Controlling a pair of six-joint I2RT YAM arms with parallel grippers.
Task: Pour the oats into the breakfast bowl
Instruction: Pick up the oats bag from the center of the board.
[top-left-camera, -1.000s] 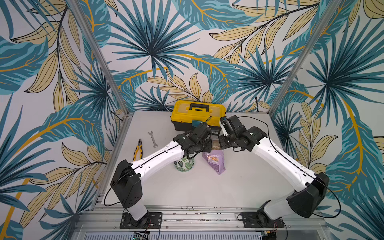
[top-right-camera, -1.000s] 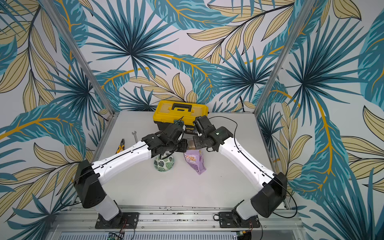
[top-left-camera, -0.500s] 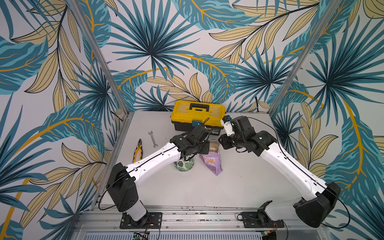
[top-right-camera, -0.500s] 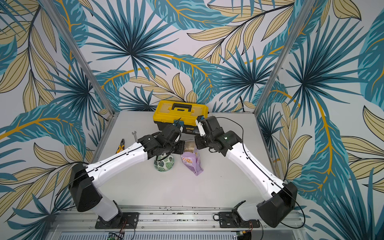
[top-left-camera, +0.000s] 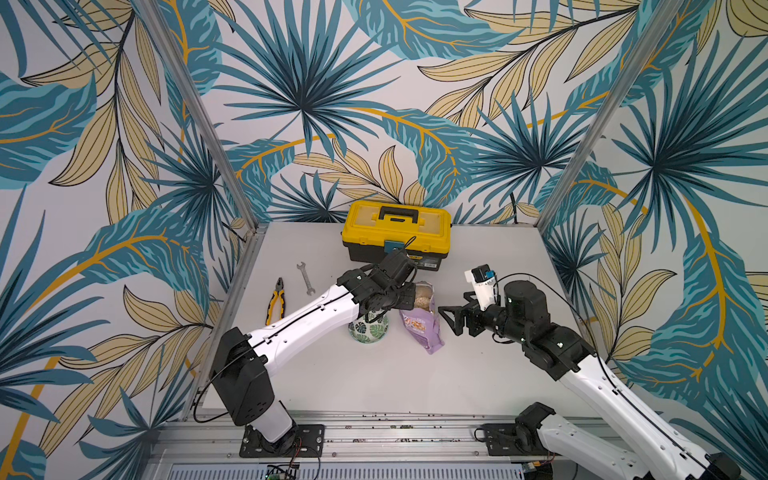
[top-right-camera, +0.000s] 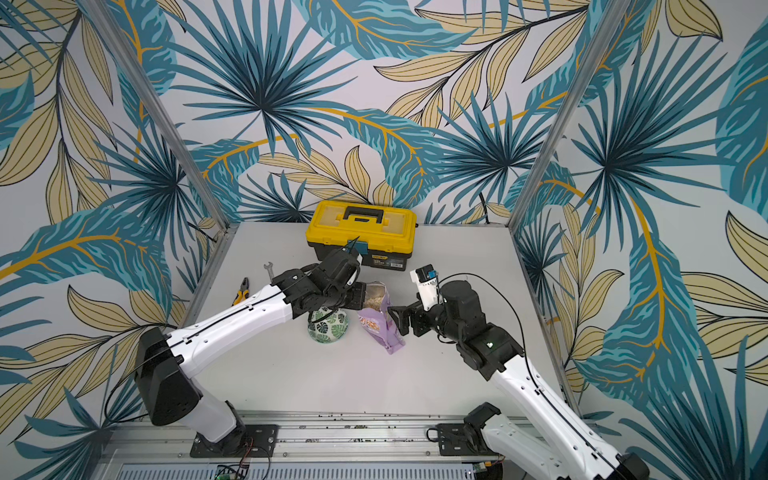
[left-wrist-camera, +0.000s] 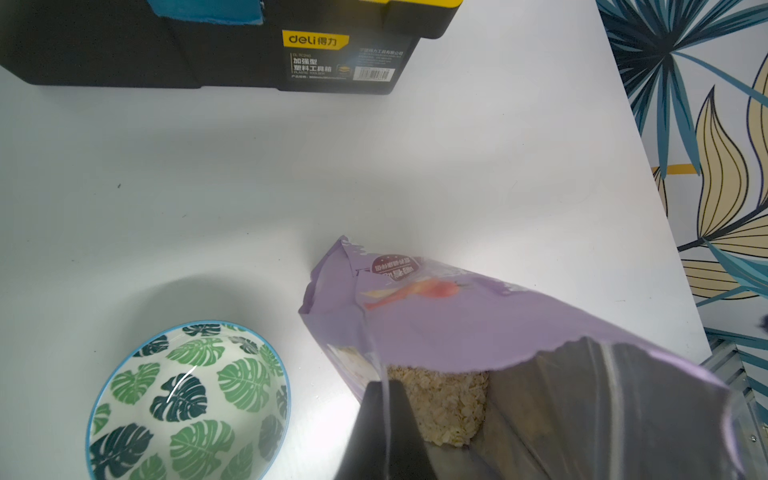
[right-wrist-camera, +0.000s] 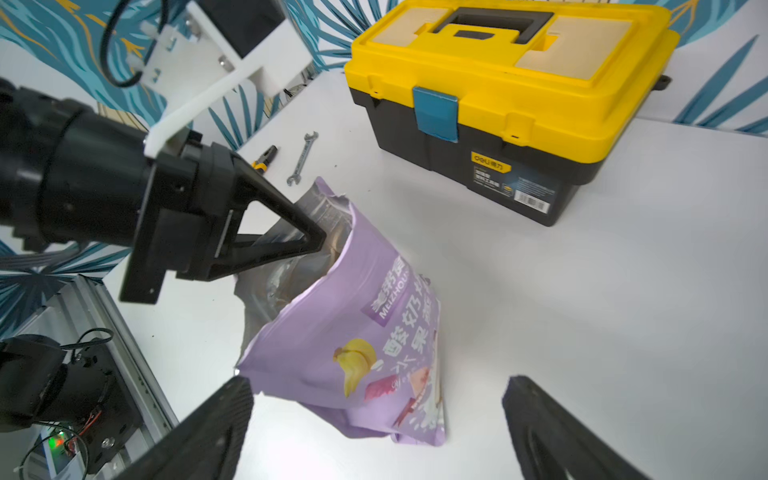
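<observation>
In a top view the breakfast bowl (top-left-camera: 368, 330) stands upright on the worktop (top-left-camera: 374, 386), partly under the left arm's wrist. The left wrist view shows it empty. Just right of it, the left hand (top-left-camera: 409, 297) is pressed together on the rim of the pouch (top-left-camera: 422, 326), pinching the wall at the open mouth on the bowl's side. The pouch leans a little, its base apparently resting on the worktop, just beside the bowl with a gap between them. The oats (left-wrist-camera: 440, 399) lie low inside it, well below the torn rim. Farther right, the right hand (top-left-camera: 449, 321) is spread wide, near the pouch's side but apart from it, holding nothing.

The step in hand looks like readying the opened pouch for the pour, with only the left hand gripping it and no oats in the bowl yet. The next move calls for gripping the pouch with the right hand and letting go of that pinched rim with the left, before carrying its mouth over the bowl and tipping slowly. The bowl looks wider than the pouch mouth, but a soft pouch held by one edge may sag or swing, so a gentle tilt seems wise.
</observation>
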